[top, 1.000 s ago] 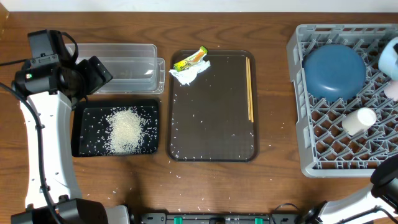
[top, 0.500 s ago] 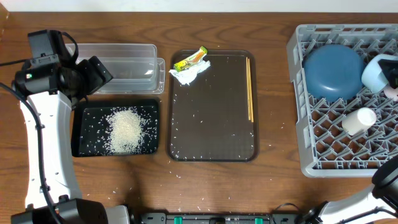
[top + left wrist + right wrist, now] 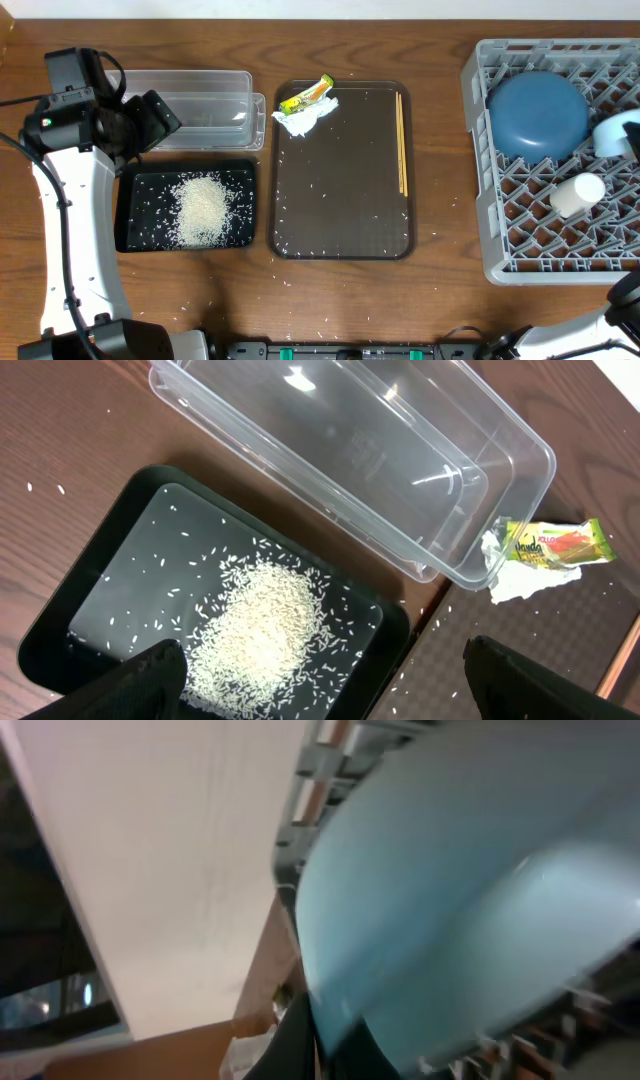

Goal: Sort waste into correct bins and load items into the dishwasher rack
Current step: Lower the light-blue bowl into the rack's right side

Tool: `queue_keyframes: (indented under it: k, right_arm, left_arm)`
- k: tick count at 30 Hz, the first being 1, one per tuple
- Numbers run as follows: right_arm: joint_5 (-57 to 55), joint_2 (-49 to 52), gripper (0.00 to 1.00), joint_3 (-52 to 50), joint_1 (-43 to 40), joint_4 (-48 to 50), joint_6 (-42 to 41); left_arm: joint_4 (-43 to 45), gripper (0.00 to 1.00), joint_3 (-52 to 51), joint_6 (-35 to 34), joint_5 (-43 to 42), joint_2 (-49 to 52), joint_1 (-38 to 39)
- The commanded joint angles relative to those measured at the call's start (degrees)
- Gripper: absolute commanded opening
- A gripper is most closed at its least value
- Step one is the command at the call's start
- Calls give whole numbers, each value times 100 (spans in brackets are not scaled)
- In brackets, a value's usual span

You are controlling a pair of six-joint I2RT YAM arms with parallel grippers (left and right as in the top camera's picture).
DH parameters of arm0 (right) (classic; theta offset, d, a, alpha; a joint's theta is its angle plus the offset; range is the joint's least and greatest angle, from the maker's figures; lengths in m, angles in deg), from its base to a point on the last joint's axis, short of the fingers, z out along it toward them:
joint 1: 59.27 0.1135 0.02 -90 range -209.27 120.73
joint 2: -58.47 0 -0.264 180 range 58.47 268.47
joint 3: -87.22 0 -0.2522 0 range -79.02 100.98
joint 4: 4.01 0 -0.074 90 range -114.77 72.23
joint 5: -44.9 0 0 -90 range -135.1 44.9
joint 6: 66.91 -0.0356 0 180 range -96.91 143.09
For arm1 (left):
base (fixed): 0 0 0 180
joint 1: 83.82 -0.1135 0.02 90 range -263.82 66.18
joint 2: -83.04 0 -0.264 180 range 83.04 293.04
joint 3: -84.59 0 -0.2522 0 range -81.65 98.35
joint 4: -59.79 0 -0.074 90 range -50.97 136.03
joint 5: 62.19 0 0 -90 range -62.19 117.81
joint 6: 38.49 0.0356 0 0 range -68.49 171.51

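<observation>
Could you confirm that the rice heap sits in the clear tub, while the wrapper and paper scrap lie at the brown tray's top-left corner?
Not quite: the rice heap lies in the black tray, not the clear tub, as the overhead view shows. The wrapper and paper scrap do lie at the brown tray's top-left corner.

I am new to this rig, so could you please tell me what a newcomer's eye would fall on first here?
First the heap of white rice in the black tray at the left, bright against the dark. Then the wide dark blue dish in the grey rack at the right, with a light blue bowl beside it at the frame's edge. In the middle, a brown serving tray carries chopsticks.
</observation>
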Motion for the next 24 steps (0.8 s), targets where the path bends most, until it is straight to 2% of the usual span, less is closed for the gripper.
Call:
queue_keyframes:
  k: [1, 14, 19, 22, 24]
  right_arm:
    - [-616, 44, 1, -212, -153, -354, 348]
    - [-1056, -629, 12, -208, -485, -1163, 527]
    - [-1631, -1379, 27, -208, -549, -1639, 533]
    - [-1757, -1812, 42, -208, -546, -1823, 533]
    - [-1757, -2098, 44, -208, -538, -1947, 531]
  left_arm:
    - [-15, 92, 127, 33, 31, 0, -17]
    - [-15, 92, 129, 33, 31, 0, -17]
    - [-15, 92, 127, 33, 31, 0, -17]
    - [-15, 92, 129, 35, 31, 0, -17]
    - [-15, 92, 127, 35, 31, 0, -17]
